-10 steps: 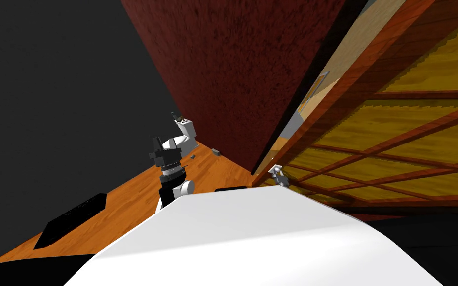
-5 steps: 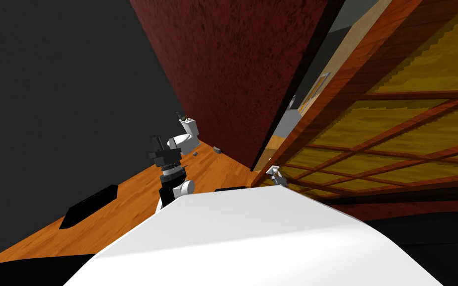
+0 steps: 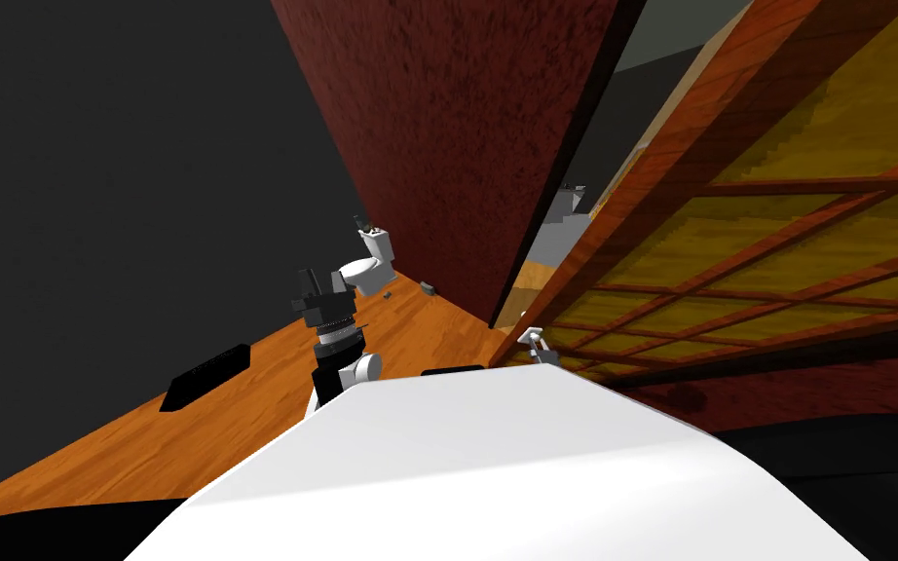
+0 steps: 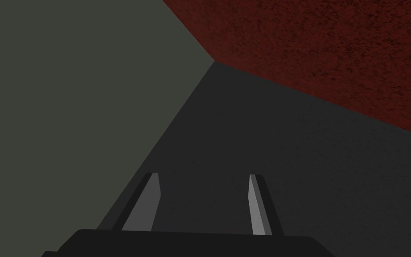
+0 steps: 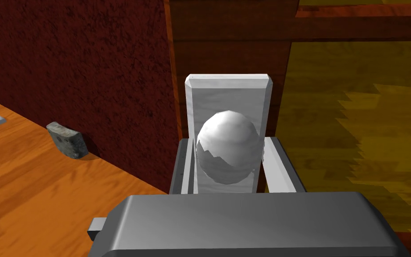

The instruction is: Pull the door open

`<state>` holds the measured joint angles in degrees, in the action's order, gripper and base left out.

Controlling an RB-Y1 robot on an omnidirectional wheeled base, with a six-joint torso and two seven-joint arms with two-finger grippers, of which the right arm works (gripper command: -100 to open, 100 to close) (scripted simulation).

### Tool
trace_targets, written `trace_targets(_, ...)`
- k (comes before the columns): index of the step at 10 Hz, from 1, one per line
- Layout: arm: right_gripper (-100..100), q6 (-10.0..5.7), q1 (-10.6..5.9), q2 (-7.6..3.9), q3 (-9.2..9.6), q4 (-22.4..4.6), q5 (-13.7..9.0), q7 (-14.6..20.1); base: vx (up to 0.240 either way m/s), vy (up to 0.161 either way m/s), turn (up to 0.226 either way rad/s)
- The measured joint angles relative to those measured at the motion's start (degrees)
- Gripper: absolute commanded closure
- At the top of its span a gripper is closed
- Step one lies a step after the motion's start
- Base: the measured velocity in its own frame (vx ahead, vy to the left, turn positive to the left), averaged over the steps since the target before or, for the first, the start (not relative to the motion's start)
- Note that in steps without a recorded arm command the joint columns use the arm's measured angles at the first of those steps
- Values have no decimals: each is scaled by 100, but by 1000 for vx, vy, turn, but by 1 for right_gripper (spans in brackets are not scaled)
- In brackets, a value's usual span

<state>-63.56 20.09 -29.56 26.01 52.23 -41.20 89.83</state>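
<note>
Your right hand (image 5: 229,142) is closed on the round grey knob (image 5: 229,156), one finger pressing each side, on the door (image 3: 778,243) at your right, reddish-brown framed with amber panels and standing ajar from the dark red wall (image 3: 457,146), while your left hand (image 4: 202,178) hangs empty, fingers apart.

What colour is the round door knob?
The door knob is light grey, clearest in the right wrist view.

Our head camera looks steeply down; our right wrist camera sits close against the door (image 3: 788,243) knob (image 5: 229,147), which both share.
</note>
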Motion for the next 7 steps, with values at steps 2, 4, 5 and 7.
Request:
trace_targets(2, 100, -34, 42, -17, 99, 31, 60, 23, -117, -12, 74)
trace_targets(4, 100, -126, 22, -79, 151, -34, 86, 93, -232, -33, 138)
trace_targets(5, 100, -177, 28, -111, 189, -41, 105, 131, -254, -3, 156)
trace_targets(7, 100, -298, 48, -196, 288, -130, 149, 244, -221, -43, 130)
